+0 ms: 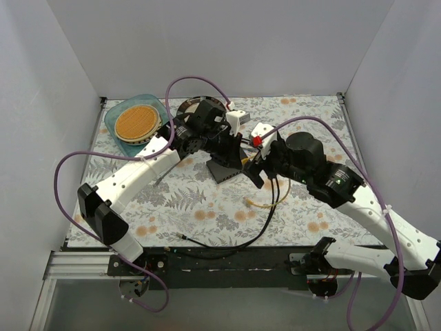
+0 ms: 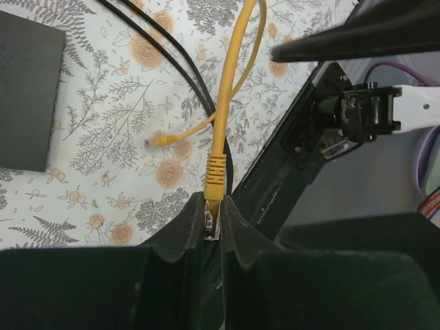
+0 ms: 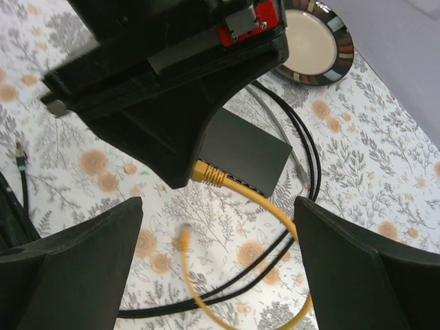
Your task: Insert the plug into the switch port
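1. Plug [image 2: 212,225], small and clear, is clamped between the fingers of the left gripper [image 2: 212,206]. Its yellow cable [image 2: 227,89] is seen running up and away from the jaws.
2. A dark grey switch box [image 3: 247,155] is laid flat on the floral table cover [image 1: 207,207]. In the right wrist view the yellow boot of the held plug is held well above the box, only lining up with the long edge that carries the switch port [image 3: 240,182] row.
3. The plug is not seated in a port, and it is not touching the edge.
4. The right gripper [image 3: 216,227] is held with its fingers spread wide apart above a loop of the yellow cable, near the box.
5. The cable's other end [image 2: 159,141] is left hanging loose over the table cover, apart from the box and near two black cables [image 2: 172,62].
6. A striped-rim plate [image 3: 316,41] is seen beyond the box, and a blue container [image 1: 162,110] holding an orange disc is set at the far left.
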Tool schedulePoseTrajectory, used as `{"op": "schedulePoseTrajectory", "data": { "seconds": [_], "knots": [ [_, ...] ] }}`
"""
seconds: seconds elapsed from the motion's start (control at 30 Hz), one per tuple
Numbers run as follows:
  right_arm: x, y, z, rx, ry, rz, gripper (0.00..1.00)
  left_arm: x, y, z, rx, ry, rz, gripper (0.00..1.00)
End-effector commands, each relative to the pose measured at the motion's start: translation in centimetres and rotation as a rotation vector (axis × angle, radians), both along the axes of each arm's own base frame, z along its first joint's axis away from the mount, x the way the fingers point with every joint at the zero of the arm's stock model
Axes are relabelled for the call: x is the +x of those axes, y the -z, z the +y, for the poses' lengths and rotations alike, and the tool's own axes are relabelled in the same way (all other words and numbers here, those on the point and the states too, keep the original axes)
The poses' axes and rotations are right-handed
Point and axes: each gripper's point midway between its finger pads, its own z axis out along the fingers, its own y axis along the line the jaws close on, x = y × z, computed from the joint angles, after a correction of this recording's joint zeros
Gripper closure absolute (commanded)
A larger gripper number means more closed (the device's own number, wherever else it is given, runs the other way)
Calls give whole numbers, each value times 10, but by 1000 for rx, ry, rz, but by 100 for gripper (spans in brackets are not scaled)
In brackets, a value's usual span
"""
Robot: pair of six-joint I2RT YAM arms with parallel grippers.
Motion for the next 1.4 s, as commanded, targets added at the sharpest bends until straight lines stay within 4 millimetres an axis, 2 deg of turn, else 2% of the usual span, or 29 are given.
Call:
{"op": "schedulePoseTrajectory", "data": {
  "seconds": [0.0, 0.13, 0.2, 0.23, 0.27, 0.5, 0.6, 0.63, 0.67, 0.73, 0.8, 0.83, 0.87, 0.9, 0.93, 1.0, 1.03, 1.07, 1.1, 1.13, 1.2, 1.3, 1.37],
  "knots": [
    [4, -17, 3, -83, -80, -104, 6, -28, -42, 6, -74, 110, -21, 100],
    [9, 6, 2, -145, -67, -82, 17, -32, -42, 6, -80, 126, -8, 100],
    [13, 12, 0, -156, -49, -80, 26, -33, -41, 5, -85, 134, -3, 100],
    [14, 14, -1, -160, -36, -78, 33, -33, -43, 5, -89, 133, -8, 100],
    [17, 17, -5, -169, -6, -78, 51, -34, -44, 5, -93, 134, -11, 100],
    [15, 20, -2, -151, -21, -71, 53, -35, -53, 4, -120, 150, -29, 100],
    [14, 22, 1, -139, -25, -66, 79, -34, -58, 5, -130, 143, -49, 100],
    [15, 21, 2, -122, -23, -66, 95, -33, -58, 4, -129, 137, -55, 100],
    [13, 21, 5, -112, -35, -62, 99, -31, -57, 5, -123, 125, -56, 98],
    [13, 20, 5, -74, -13, -54, 99, -22, -60, 6, -126, 81, -94, 87],
    [9, 23, 5, -47, -16, -44, 99, -20, -65, 8, -143, 52, -115, 85],
    [11, 17, 6, -10, 1, -56, 99, -14, -70, 6, -160, 27, -141, 81],
    [10, 16, 8, 27, 14, -37, 99, -11, -69, 7, -164, 6, -145, 67],
    [7, 12, 7, 60, 14, -38, 99, -8, -72, 6, -177, -24, -146, 36],
    [6, 16, 6, 82, 33, -21, 99, -1, -81, 7, -200, -66, -190, 22],
    [4, 4, 7, 190, 62, -2, 99, 10, -82, 11, -205, -141, -208, 6],
    [4, 9, 5, 213, 86, 19, 99, 13, -94, 11, -246, -172, -230, 5],
    [2, -2, 6, 265, 85, 3, 99, 17, -97, 14, -257, -208, -244, 5],
    [0, -4, 7, 331, 109, 59, 99, 18, -92, 13, -262, -217, -240, 5],
    [-2, -3, 8, 360, 118, 78, 99, 17, -105, 13, -312, -226, -261, 5],
    [-4, -12, 8, 451, 147, 128, 99, 14, -99, 10, -337, -212, -252, 6],
    [-8, -20, 12, 517, 137, 167, 99, 5, -108, 2, -416, -154, -252, 12],
    [-9, -22, 14, 537, 145, 196, 99, 5, -107, -5, -439, -141, -234, 19]
  ]
}}
